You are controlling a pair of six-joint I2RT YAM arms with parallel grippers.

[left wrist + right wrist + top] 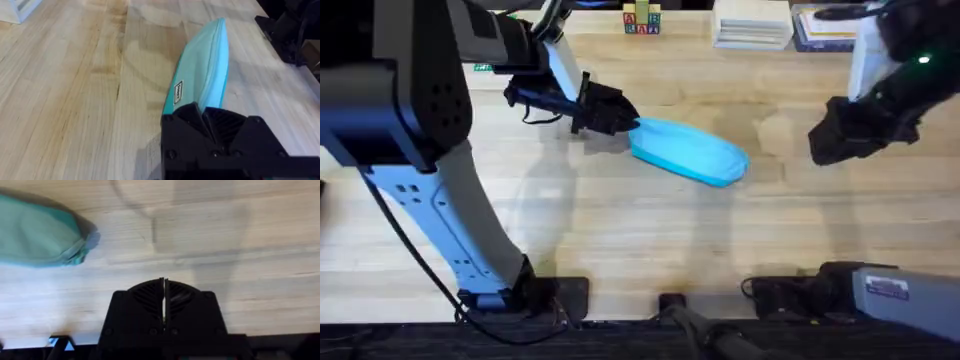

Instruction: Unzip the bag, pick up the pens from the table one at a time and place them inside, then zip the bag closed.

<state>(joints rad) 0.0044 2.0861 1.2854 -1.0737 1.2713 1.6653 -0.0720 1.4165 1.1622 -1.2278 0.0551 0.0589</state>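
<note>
Gripping bag (690, 152) end, left fingers (620, 118) closed, hiding zipper pull; right fingers (164, 302) closed, empty.

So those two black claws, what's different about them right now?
The left gripper sits at the near end of the blue bag, its fingers closed on the fabric there; the right gripper is apart from the bag, off its other end, holding nothing. The left one is down at the bag on the table; the right one hangs over bare wood. Both are black two-finger claws, and both are shut.
</note>
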